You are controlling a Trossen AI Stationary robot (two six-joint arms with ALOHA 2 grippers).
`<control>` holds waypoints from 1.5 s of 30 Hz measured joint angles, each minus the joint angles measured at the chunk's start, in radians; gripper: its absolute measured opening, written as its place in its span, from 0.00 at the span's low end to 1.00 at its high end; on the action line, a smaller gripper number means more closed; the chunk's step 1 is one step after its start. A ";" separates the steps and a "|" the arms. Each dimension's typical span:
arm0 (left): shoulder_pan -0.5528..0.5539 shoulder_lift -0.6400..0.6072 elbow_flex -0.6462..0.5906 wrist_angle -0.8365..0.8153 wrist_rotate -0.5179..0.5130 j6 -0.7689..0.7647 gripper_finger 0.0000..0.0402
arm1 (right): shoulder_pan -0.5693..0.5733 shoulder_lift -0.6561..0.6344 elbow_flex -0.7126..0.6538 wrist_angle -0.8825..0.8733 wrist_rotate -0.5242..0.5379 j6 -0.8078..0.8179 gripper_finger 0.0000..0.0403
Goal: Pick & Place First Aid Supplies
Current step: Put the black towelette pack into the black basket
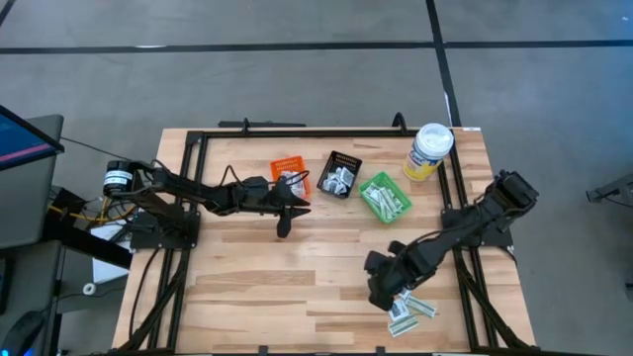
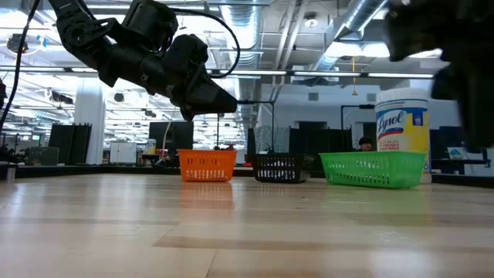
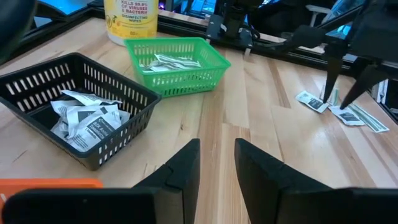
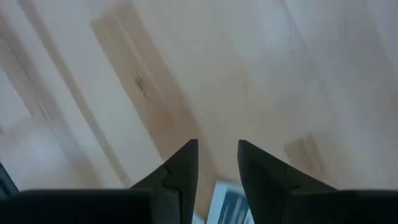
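High view | right end effector (image 1: 389, 300) fingers spread, empty | packets (image 1: 411, 312) on table just beside its tips

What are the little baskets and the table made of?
The green basket, the black one and the orange one look like plastic: thin moulded lattice walls in one even, slightly shiny colour. The table looks like wood, probably butcher block: pale glued strips with visible grain and a smooth finish.

Three bins: orange (image 1: 289, 173), black (image 1: 339, 175), green (image 1: 385, 197); one canister (image 1: 429, 151).
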State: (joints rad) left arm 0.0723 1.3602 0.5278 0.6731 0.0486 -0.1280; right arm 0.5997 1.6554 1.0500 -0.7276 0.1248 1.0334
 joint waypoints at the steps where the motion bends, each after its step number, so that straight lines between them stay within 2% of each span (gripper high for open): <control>1: 0.000 0.000 0.000 0.000 0.000 0.000 0.25 | 0.012 0.000 0.000 -0.014 -0.016 0.039 0.27; 5: 0.000 0.000 0.000 0.000 0.000 0.000 0.25 | 0.053 0.000 0.000 -0.057 -0.050 0.165 0.27; 11: 0.000 0.000 0.000 0.000 0.000 0.000 0.25 | 0.074 0.000 -0.002 -0.110 -0.092 0.258 0.27; 24: 0.000 0.000 0.000 0.000 0.000 -0.004 0.25 | 0.046 0.002 -0.090 -0.181 -0.129 0.248 0.27; 31: 0.000 0.000 0.000 0.000 0.000 -0.004 0.25 | 0.036 0.002 -0.093 -0.138 -0.150 0.242 0.27; 40: 0.000 0.000 0.000 0.000 0.000 -0.004 0.25 | 0.040 -0.003 -0.197 -0.053 -0.161 0.307 0.27; 45: 0.000 0.000 0.000 0.000 0.000 -0.004 0.25 | 0.040 -0.002 -0.205 -0.037 -0.166 0.249 0.22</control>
State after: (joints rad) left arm 0.0727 1.3605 0.5278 0.6735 0.0490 -0.1318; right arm 0.6394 1.6533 0.8452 -0.7644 -0.0408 1.2821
